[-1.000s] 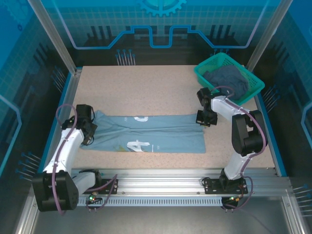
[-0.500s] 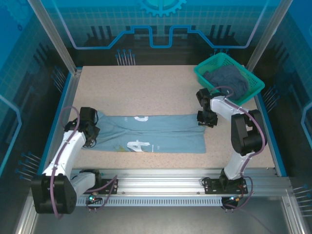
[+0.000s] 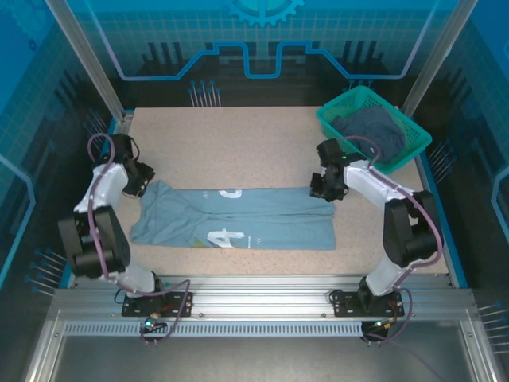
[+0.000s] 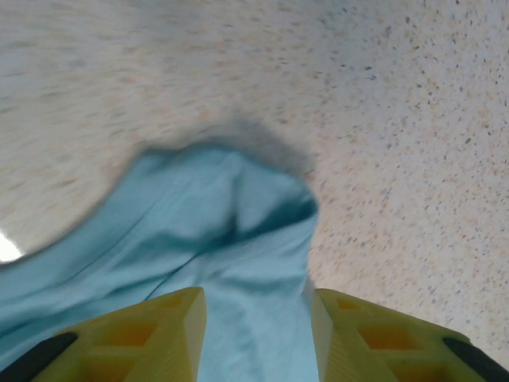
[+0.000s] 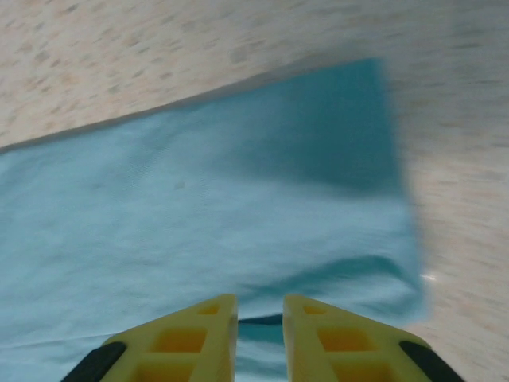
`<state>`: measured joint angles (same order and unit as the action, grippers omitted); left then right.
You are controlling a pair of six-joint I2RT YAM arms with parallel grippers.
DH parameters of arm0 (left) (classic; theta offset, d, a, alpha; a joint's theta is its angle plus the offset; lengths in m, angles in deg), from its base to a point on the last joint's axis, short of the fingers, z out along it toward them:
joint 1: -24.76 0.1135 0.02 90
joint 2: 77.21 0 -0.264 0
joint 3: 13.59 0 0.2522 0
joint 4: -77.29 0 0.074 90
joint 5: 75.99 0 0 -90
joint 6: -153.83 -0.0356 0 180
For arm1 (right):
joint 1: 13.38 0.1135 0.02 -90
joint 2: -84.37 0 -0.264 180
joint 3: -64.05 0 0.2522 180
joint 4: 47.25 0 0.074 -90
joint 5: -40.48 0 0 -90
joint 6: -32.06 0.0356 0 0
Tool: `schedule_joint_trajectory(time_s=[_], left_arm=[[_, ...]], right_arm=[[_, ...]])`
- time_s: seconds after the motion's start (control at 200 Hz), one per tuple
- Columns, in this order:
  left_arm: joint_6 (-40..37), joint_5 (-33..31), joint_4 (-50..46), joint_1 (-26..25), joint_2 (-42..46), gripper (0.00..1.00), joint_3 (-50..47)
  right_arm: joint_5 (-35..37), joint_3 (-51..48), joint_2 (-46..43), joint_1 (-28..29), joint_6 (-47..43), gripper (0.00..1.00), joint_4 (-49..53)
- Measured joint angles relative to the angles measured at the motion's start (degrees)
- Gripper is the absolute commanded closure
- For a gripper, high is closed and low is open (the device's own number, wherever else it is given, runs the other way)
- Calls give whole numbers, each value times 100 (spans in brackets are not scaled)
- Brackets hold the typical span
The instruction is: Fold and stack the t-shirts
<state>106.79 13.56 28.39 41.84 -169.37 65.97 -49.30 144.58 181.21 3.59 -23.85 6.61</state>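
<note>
Here left claw [image 4: 256, 294] is partly open, right claw [image 5: 260, 301] barely parted — both over the pale t-shirt [image 3: 254, 211].

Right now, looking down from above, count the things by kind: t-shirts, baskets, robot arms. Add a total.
T-shirts: 2 (pale blue t-shirt, slate t-shirt)
Green mesh basket: 1
Robot arms: 2 (left arm, right arm)
Total: 5

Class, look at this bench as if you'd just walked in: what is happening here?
Two robot arms are working on a pale blue t-shirt, already folded into a long strip on the table. The left claw, jaws apart, sits at the strip's far left corner. The right claw is over its far right corner, jaws nearly together, grip unclear. A darker t-shirt waits in the green basket.
</note>
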Motion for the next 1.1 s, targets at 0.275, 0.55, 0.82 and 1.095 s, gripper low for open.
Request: schedule_joint_trajectory(time_s=[0.275,0.55,0.82,1.095], left_arm=[[-1106,1178,511,107,-1152,54,234],[-1694,1189,542,107,-1419,61,450],[-2017,872,238,85,-1665,63,758],[-2212,767,199,-107,-1709,74,778]], right_arm=[[-632,588,1281,-28,-181,67,-57],[-697,949,1488,-70,-208,67,57],[-719,953,1493,-68,-205,67,98],[-719,953,1493,-68,-205,67,101]])
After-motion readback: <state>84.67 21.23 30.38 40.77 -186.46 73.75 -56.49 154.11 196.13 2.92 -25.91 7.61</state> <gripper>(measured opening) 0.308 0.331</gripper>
